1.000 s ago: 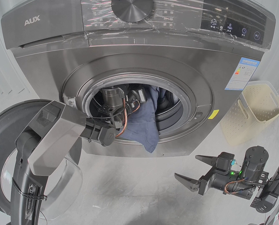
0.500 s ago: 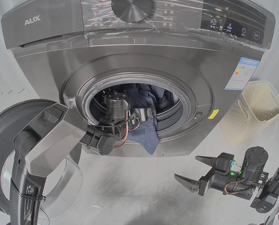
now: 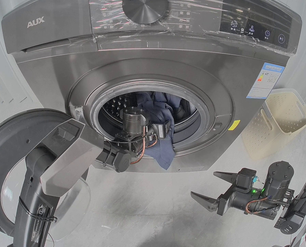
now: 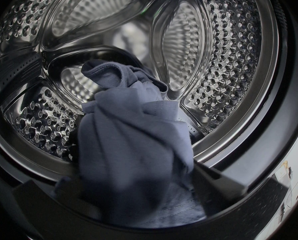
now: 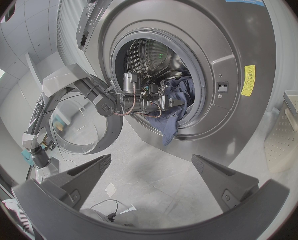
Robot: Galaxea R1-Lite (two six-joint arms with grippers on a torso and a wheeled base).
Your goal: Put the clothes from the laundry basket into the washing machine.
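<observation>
Left gripper has drawn back to the drum mouth, jaws apart.
Blue garment half inside washing machine, hem overhanging; laundry basket looks empty; right gripper jaws apart.

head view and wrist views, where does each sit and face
Head view: on the head, looking down at the washing machine; both arms show.
Left wrist view: at the opening, facing into the drum; left tool straddles the blue garment.
Right wrist view: low, facing the machine's front; open right tool shows.
Head and right wrist views share the laundry basket.
</observation>
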